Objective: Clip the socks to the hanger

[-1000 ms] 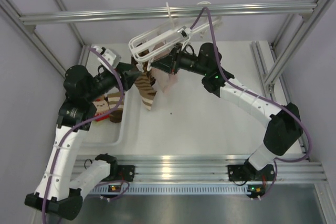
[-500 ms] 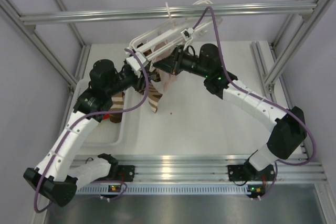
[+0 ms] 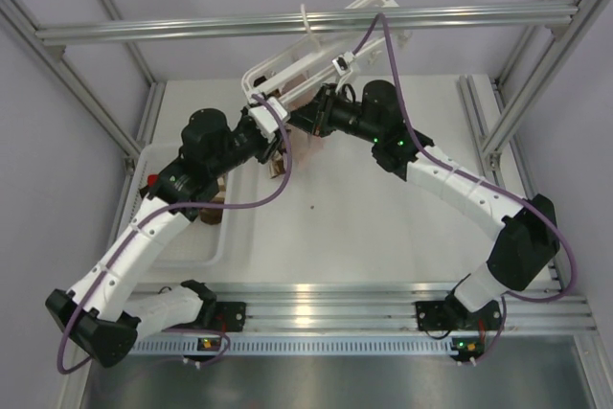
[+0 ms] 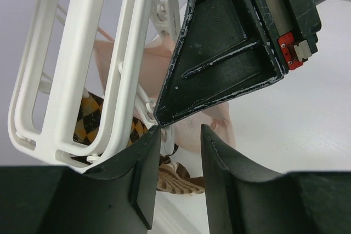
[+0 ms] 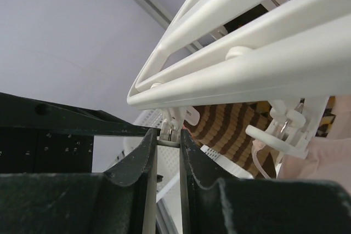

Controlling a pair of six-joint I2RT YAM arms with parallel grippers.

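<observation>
By the rail point(image 3: 287, 24), a clip point(image 5: 174, 120) on the hanger point(image 5: 274, 53) is pinched.
The right pincer point(image 5: 168, 138) squeezes it; the left pincer point(image 4: 181, 135), narrowly parted, sits alongside, sock point(image 4: 175, 176) showing through its gap.

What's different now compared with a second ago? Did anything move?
The left gripper swung rightward up to the hanger, meeting the right gripper, its jaws apart. The hanger's far end tipped higher, and the striped sock hangs shorter. The right gripper stayed pinched on the hanger.
</observation>
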